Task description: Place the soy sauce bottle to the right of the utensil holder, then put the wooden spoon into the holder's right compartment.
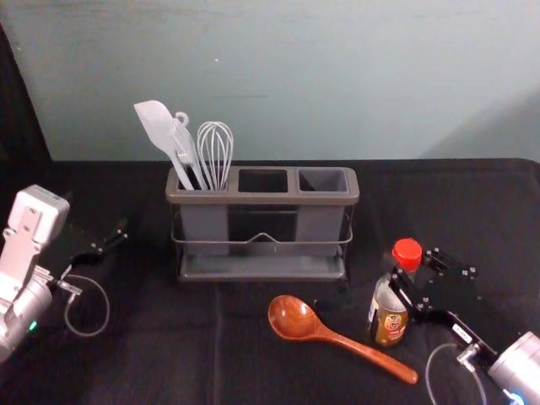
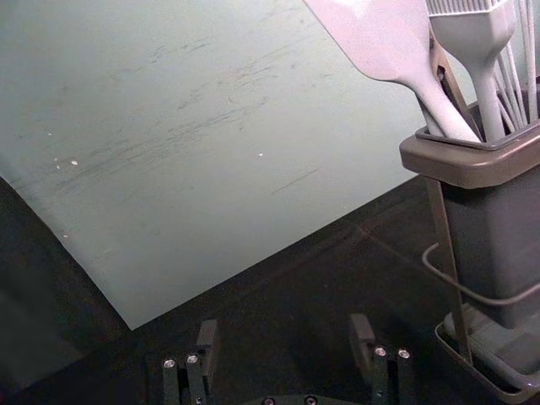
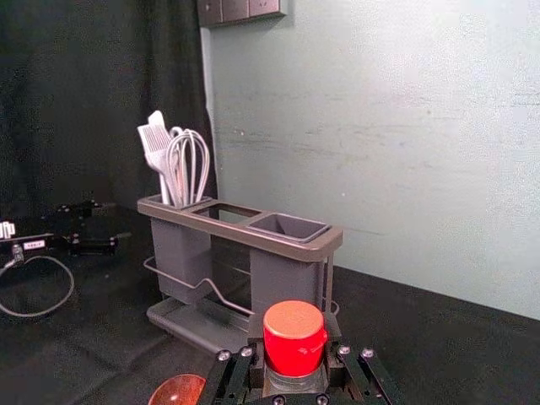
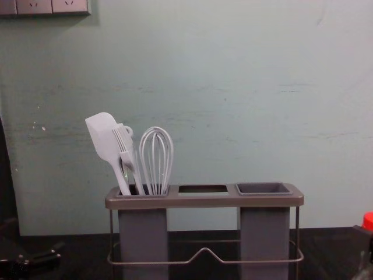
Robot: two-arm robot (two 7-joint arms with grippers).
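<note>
While the right gripper has its fingers closed on the bottle just under the red cap, the step in hand looks to be carrying it to its place. Whether the base touches the table I cannot tell, so a small straight lift first would be wise. Just on the robot's side of the gripper, and reaching off to its left, lies the wooden spoon; its handle runs close by the bottle's foot, and a low sideways drag could knock it. Better to move forward, away from the spoon, holding the bottle upright. Farther ahead and to the gripper's left stands the holder; the bottle should come down beside its right end, with a little room left for the wire rail. Let the base settle flat before the fingers ease apart, then back off straight so the cap isn't tugged. The holder's right compartment has nothing in it, ready for the spoon. Well off to the left, past the holder, the left gripper waits idle, fingers spread.
</note>
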